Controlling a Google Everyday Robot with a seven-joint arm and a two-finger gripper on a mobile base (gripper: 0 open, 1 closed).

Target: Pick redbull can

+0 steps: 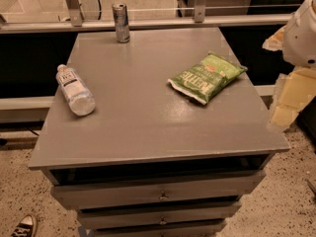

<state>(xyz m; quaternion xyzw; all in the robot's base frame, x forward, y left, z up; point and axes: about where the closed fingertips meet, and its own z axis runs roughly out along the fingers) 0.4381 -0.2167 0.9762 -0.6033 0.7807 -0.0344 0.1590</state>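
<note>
The redbull can (120,22), slim, silver and blue, stands upright at the far edge of the grey cabinet top (148,117), left of centre. My arm comes in at the right edge of the view, with a white rounded part (302,33) above. The pale gripper (289,100) hangs beside the cabinet's right edge, far from the can and holding nothing that I can see.
A clear water bottle (75,90) with a white label lies on its side at the left. A green chip bag (207,76) lies right of centre. Drawers (160,194) are below the top. A glass railing (148,21) runs behind. A shoe (23,226) is at the bottom left.
</note>
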